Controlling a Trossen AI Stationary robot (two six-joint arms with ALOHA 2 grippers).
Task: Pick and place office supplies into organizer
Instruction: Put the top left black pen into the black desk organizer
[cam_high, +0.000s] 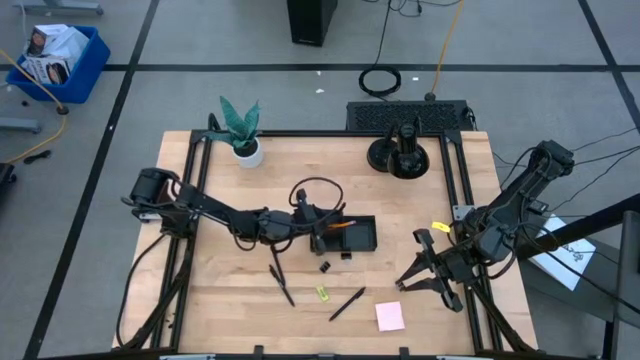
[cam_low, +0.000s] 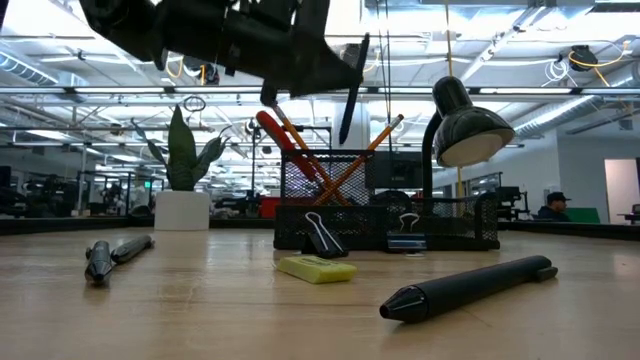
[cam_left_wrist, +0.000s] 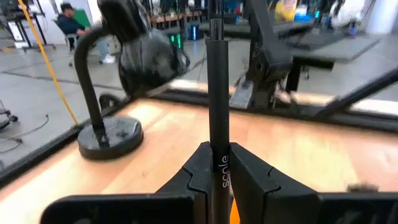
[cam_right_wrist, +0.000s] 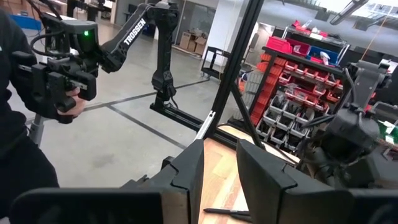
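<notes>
Black pen (cam_left_wrist: 217, 93) pinched in the left gripper (cam_left_wrist: 216, 177) above the organizer (cam_high: 345, 236), which already holds scissors (cam_low: 285, 140) and pencils (cam_low: 365, 150); two pens (cam_high: 347, 303), clips (cam_low: 322, 236) and pad (cam_high: 389, 316) remain, right gripper (cam_right_wrist: 219, 171) parted, empty.

bare wood near pink pad (cam_high: 390, 316), pens (cam_high: 347, 303) and clips (cam_high: 325, 267) crowd organizer (cam_high: 362, 240) front

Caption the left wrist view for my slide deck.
Left gripper shut on a black pen, black desk lamp beyond.

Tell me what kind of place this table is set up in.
Probably a large open robotics lab or workshop: racks of red parts bins, another robot arm on a floor stand, and rows of workstations behind the wooden table.
</notes>
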